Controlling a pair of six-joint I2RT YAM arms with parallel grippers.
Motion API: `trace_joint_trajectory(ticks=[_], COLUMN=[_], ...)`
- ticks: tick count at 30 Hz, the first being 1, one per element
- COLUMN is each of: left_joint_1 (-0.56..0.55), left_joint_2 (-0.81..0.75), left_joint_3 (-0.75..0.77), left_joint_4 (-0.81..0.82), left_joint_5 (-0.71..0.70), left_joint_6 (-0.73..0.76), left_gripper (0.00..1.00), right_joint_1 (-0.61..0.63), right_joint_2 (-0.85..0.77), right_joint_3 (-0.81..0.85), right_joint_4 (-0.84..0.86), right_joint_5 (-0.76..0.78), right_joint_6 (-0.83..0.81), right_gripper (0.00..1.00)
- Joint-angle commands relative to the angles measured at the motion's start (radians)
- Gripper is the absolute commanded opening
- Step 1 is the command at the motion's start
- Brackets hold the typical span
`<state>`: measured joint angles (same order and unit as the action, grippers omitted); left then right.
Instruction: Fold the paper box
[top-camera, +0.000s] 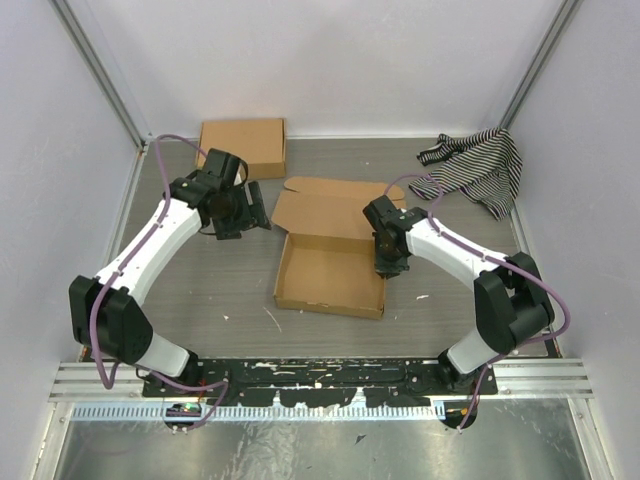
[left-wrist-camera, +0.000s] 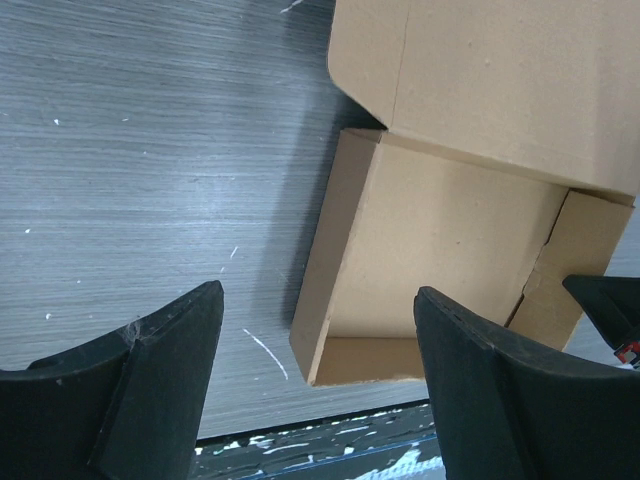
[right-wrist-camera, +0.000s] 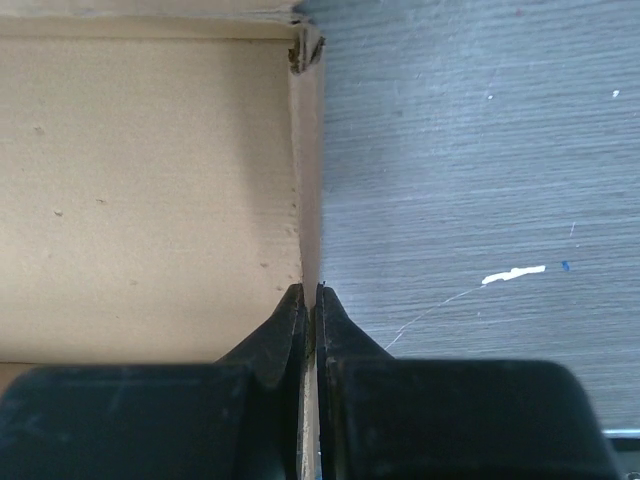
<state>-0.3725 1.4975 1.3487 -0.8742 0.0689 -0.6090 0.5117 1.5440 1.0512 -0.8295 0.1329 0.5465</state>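
Paper box (top-camera: 330, 272) sits mid-counter (top-camera: 200, 290), tray walls up, lid flap lying open flat behind it. Right gripper (right-wrist-camera: 310, 290) is clamped on the box's right side wall (right-wrist-camera: 308, 190). Left gripper (left-wrist-camera: 318, 290) is spread wide, holding nothing, hovering off the box's left side.

Risks:
- Only one wall is pinned, so swinging the lid over could drag or pivot the whole tray (light cardboard, smooth counter).
- The corner (right-wrist-camera: 305, 48) at that wall's end looks frayed, and its tab may pop if the wall gets pulled.
- Left fingers could snag the left wall on approach.
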Motion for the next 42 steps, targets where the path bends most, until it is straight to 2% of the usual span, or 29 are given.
trace_joint_trajectory(ticks=[1,4,5,6,8,9,10,11,13,16,21,25,30,33,38,42], left_joint_1=[0.035,0.046,0.049,0.054,0.069,0.081,0.090,0.105,0.139,0.189,0.233,0.227,0.194,0.179,0.150,0.141], left_joint_2=[0.050,0.076,0.085,0.096,0.124,0.141,0.163,0.187,0.232,0.286,0.360,0.454,0.585,0.602,0.606,0.659], left_joint_3=[0.048,0.060,0.063,0.065,0.080,0.094,0.111,0.135,0.174,0.204,0.256,0.379,0.561,0.601,0.548,0.562], left_joint_4=[0.032,0.018,0.012,0.005,-0.005,-0.016,-0.030,-0.051,-0.077,-0.082,-0.014,0.043,-0.012,-0.040,0.020,0.008], left_joint_5=[0.064,0.035,0.022,0.014,0.014,0.017,0.020,0.027,0.045,0.084,0.178,0.286,0.292,0.271,0.268,0.274], left_joint_6=[-0.042,-0.033,-0.022,-0.008,0.027,0.041,0.058,0.068,0.080,0.095,0.095,0.049,0.051,0.077,0.084,0.086], left_gripper=[0.83,0.81,0.80,0.80,0.80,0.80,0.80,0.80,0.79,0.79,0.78,0.74,0.71,0.70,0.69,0.69], right_joint_1=[-0.034,-0.035,-0.036,-0.038,-0.045,-0.051,-0.058,-0.070,-0.118,-0.212,-0.345,-0.400,-0.407,-0.406,-0.406,-0.406], right_joint_2=[0.009,0.007,0.002,-0.002,-0.018,-0.023,-0.031,-0.037,-0.032,0.009,0.179,0.285,0.360,0.315,0.127,0.038], right_joint_3=[0.070,0.113,0.127,0.139,0.165,0.179,0.196,0.215,0.265,0.347,0.505,0.559,0.580,0.548,0.398,0.313], right_joint_4=[0.047,0.038,0.030,0.021,0.001,-0.007,-0.015,-0.023,-0.034,-0.025,-0.018,0.019,0.040,0.040,0.043,0.042], right_joint_5=[-0.010,0.023,0.028,0.029,0.040,0.043,0.041,0.038,0.014,-0.037,-0.134,-0.263,-0.275,-0.265,-0.226,-0.278], right_joint_6=[0.021,0.001,-0.007,-0.017,-0.034,-0.044,-0.053,-0.067,-0.102,-0.166,-0.257,-0.248,-0.226,-0.231,-0.238,-0.235], right_gripper=[0.01,0.03,0.08,0.18,0.45,0.51,0.63,0.70,0.75,0.79,0.80,0.76,0.72,0.70,0.69,0.70])
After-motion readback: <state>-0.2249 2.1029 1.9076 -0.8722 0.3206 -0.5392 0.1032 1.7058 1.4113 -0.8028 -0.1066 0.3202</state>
